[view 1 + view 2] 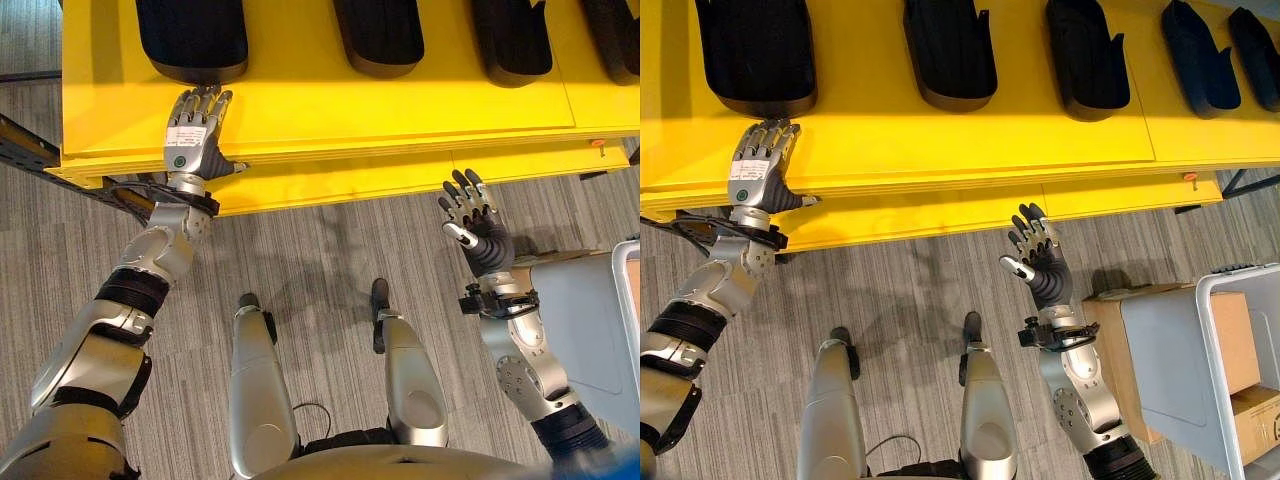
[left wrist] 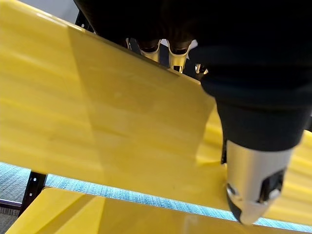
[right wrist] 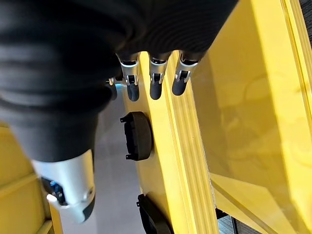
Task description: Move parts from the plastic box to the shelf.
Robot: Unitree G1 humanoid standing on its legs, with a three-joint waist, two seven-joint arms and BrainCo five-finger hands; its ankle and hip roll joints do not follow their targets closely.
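Left robot hand (image 1: 192, 135): lay flat, fingers straight, on the near edge of the yellow shelf (image 1: 400, 110), holding nothing.
Right robot hand (image 1: 1038, 258): hung over the floor just near of the shelf, fingers spread wide, empty.
Parts (image 1: 950, 50): a row of black moulded pieces lay along the far side of the shelf, the nearest almost at the left fingertips, well apart from the right hand.
Plastic box (image 1: 1200, 350): stood at the right, cardboard boxes visible inside.
Risk: the left hand, if pushed forward, could likely nudge the nearest part (image 1: 192, 35); the right arm, swinging toward the box, might strike the cardboard carton (image 1: 1120, 330).
Surface: smooth yellow boards, lower tier beneath.
Room: grey striped carpet (image 1: 320, 250).
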